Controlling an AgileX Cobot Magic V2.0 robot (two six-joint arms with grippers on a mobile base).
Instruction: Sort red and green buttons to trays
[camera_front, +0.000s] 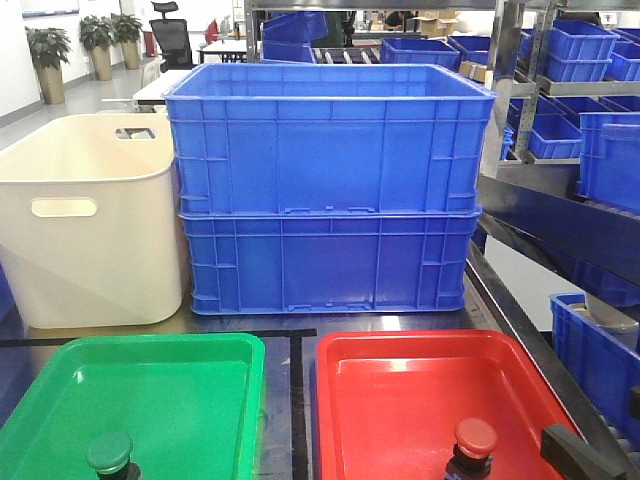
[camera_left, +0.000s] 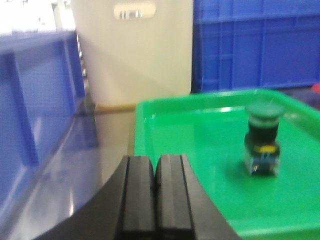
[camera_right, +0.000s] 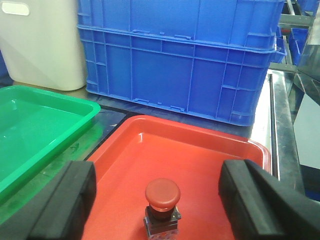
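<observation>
Two stacked blue crates (camera_front: 328, 190) stood at the far side, with a cream tub (camera_front: 85, 230) to their left. Nearer lay the green tray (camera_front: 170, 385) on the left and the red tray (camera_front: 400, 395) on the right, just beside each other. The green button (camera_front: 110, 455) stood upright in the green tray, the red button (camera_front: 474, 442) upright in the red tray. The left gripper (camera_left: 156, 197) had its fingers pressed together, holding nothing. The right gripper (camera_right: 160, 192) was spread wide, its fingers either side of the red button without touching it.
</observation>
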